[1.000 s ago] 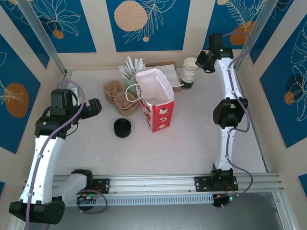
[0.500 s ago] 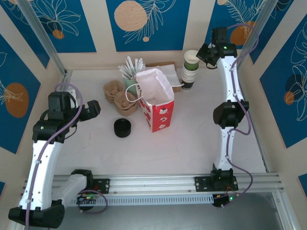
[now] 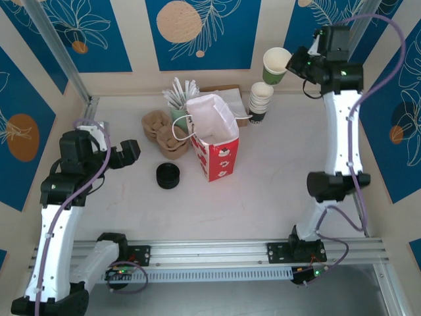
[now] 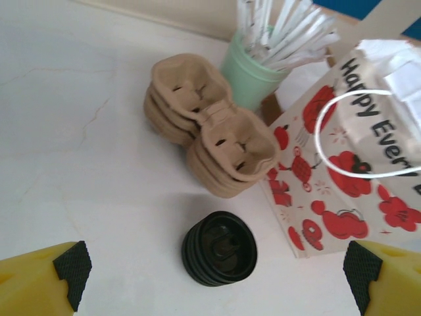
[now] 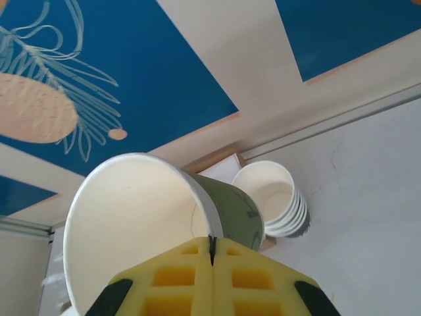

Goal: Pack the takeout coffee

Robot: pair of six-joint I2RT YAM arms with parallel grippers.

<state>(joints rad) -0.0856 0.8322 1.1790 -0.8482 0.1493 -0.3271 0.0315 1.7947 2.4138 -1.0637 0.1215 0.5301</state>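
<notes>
Left gripper (image 3: 129,150): jaws fully spread, empty, near the lid stack (image 3: 168,176).
Gift bag (image 3: 214,138): upright, mouth open; apparently nothing inside, interior partly hidden.
Right gripper (image 3: 296,64): pinched tight on the wall of a green paper cup (image 3: 276,64), lidless, high above the white cup stack (image 3: 260,100).
Outstanding: lidding, bagging.

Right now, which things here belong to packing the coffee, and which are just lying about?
Job, likely:
green cup, held aloft
black lid stack
red gift bag

Lying about, it seems:
white cup stack
pulp carriers
straws in mint cup
</notes>
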